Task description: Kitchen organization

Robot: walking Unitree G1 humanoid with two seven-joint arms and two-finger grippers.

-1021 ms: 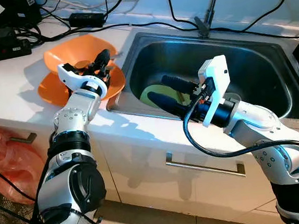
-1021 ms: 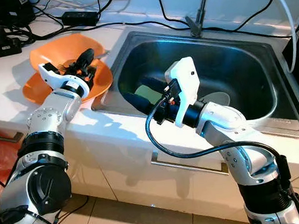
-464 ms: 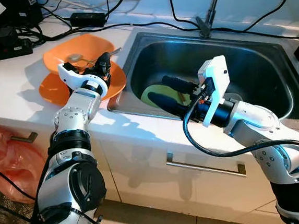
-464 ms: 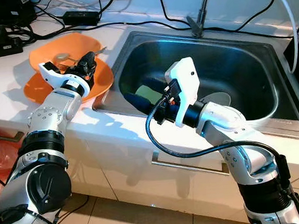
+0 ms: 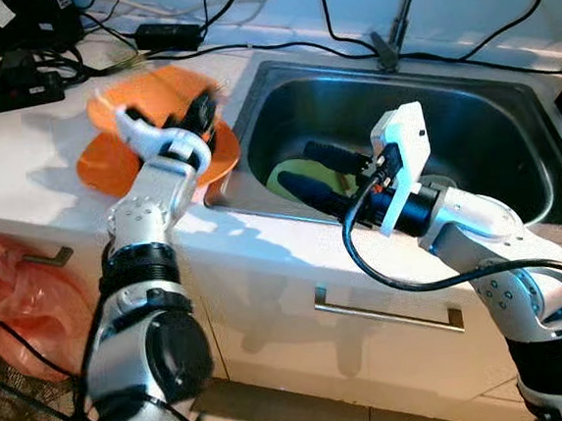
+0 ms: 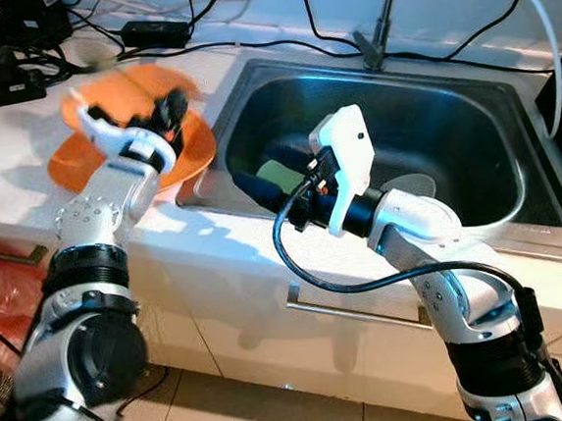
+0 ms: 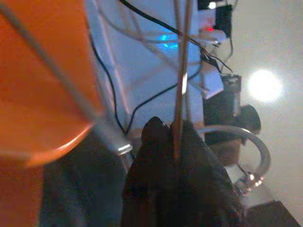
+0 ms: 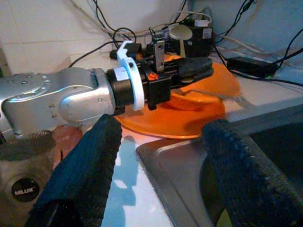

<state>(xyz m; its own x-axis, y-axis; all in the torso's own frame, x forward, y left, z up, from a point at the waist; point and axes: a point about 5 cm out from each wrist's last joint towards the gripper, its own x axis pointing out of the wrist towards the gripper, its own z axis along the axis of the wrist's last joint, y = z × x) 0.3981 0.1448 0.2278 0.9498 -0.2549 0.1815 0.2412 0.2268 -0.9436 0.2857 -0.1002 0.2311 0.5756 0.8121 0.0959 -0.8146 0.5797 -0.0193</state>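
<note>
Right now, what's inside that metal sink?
Inside the sink lies a yellow-green dish by the near left wall. The right pincer, fingers apart, reaches over it and covers most of it. The drain is partly hidden behind the right arm.

The left gripper (image 5: 202,112), which a second ago rests low over the orange plates (image 5: 110,166) on the counter, now sits higher and is blurred with motion. The spoon (image 8: 180,32) that lies on the upper plate half a second ago is up off it, its thin handle pinched between the closed left fingers (image 7: 163,156), its bowl raised above the gripper in the right wrist view. The upper orange plate (image 6: 128,91) smears in both eye views, so whether it has shifted cannot be told
</note>
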